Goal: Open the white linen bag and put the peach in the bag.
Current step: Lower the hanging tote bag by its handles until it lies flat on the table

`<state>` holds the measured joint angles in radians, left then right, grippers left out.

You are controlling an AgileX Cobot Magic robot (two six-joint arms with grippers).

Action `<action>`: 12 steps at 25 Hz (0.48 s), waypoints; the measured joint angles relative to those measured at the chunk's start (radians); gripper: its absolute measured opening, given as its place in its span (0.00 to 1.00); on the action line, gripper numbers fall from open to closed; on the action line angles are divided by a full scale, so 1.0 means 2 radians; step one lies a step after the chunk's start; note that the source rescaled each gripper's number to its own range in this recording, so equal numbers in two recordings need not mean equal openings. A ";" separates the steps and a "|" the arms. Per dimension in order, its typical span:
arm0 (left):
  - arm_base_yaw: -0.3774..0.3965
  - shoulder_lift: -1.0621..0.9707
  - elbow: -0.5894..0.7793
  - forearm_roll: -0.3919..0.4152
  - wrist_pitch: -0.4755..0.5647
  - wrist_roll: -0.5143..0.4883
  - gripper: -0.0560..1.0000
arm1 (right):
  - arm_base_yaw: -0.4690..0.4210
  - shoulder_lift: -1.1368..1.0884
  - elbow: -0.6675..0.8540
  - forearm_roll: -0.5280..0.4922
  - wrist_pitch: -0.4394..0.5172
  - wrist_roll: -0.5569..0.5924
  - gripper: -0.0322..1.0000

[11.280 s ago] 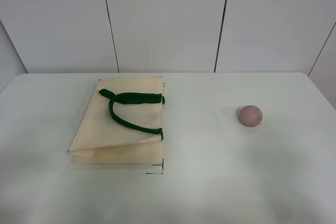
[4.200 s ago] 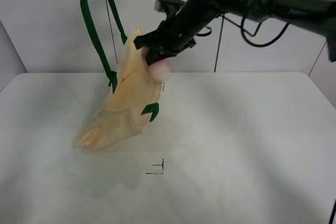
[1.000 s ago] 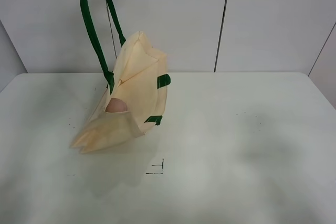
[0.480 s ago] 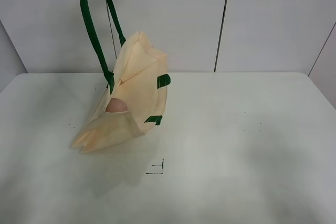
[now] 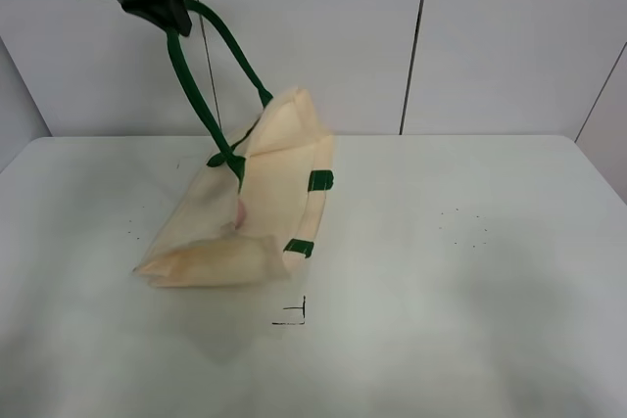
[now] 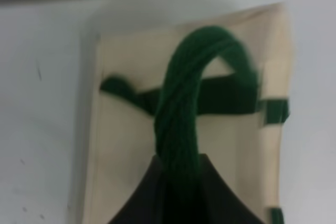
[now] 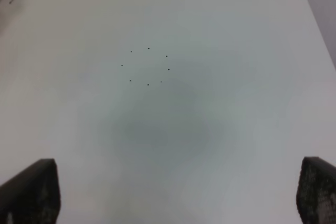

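Far left and up high, the left end effector (image 5: 172,19) is clamped on the green handle (image 5: 201,95) of the bag (image 5: 269,188). Its top is cut off by the frame edge. The left wrist shot is pretty blurry, you just get the dark end effector with the twisted handle running out of it and the cream cloth underneath.

The bag hangs below that end effector and a bit to its right. The top edge is pulled up and the bottom rests on the bench (image 5: 470,340). Two little green tabs (image 5: 320,180) sit on the side of the bag away from the end effector.

The peach (image 5: 238,214) is inside the bag, straight down from the handle. It's almost all hidden by the cloth, only a faint pinkish sliver shows.

On the bench there's a small black corner mark (image 5: 294,315) just past the bag's bottom edge.

The right end effector (image 7: 173,195) only shows in its own wrist shot. All you see is two dark fingertips (image 7: 29,192) cut off at the corners, spread wide apart over a ring of dots (image 7: 148,66).

The bench is plain white, and behind it are pale wall panels (image 5: 304,36) with dark vertical seams.
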<state>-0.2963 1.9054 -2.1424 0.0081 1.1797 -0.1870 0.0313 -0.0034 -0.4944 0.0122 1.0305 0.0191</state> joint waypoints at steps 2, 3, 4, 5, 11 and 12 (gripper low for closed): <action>0.000 0.020 0.018 -0.004 -0.007 0.000 0.05 | 0.000 0.000 0.000 0.001 0.000 0.000 1.00; 0.000 0.034 0.027 -0.009 -0.014 0.000 0.05 | 0.000 0.000 0.000 0.001 0.000 0.000 1.00; 0.000 0.048 0.033 -0.014 -0.020 0.000 0.05 | 0.000 0.000 0.000 0.001 0.000 0.000 1.00; 0.000 0.063 0.037 -0.019 -0.024 0.000 0.05 | 0.000 0.000 0.000 0.001 0.000 0.000 1.00; 0.000 0.134 0.041 -0.034 -0.034 0.002 0.09 | 0.000 0.000 0.000 0.001 0.000 0.000 1.00; 0.000 0.141 0.042 -0.034 -0.035 0.005 0.16 | 0.000 0.000 0.000 0.002 0.000 0.000 1.00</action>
<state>-0.2963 2.1881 -2.0591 -0.0594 1.1099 -0.1761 0.0313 -0.0034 -0.4944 0.0154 1.0305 0.0191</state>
